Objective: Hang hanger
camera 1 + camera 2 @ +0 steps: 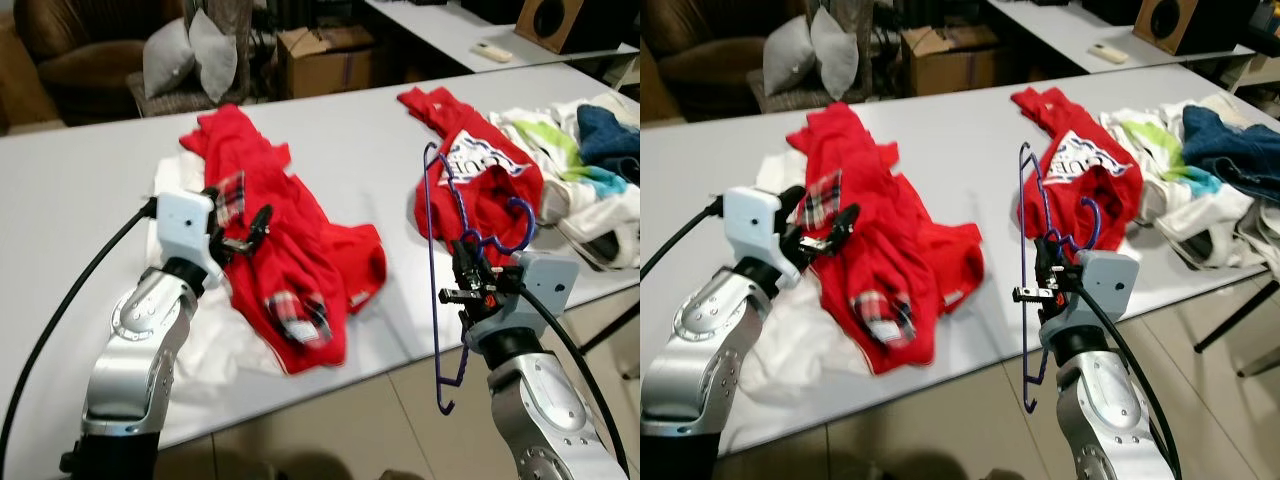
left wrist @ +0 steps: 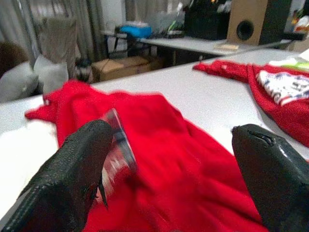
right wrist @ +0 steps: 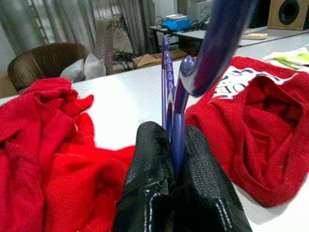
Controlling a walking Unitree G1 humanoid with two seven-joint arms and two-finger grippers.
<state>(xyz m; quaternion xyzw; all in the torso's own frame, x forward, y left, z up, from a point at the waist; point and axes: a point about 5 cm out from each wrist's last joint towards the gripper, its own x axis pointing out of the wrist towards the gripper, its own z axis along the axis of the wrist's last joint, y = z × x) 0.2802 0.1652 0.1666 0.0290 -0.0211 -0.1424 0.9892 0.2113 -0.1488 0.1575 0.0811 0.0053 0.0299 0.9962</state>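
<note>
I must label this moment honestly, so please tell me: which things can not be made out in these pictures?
- Left end effector: in the left wrist view, a blurred checked patch by one finger; grip on the red garment unclear.
- White cloth: mostly covered by that garment; type unknown.
- Purple hanger: the right end effector hides its held section.
- Clothes pile: cut by the picture edge.

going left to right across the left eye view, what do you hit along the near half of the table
left gripper open over the red plaid-trimmed garment → purple hanger → right gripper shut on the hanger → pile of white, green and blue clothes at the table's right end
</note>
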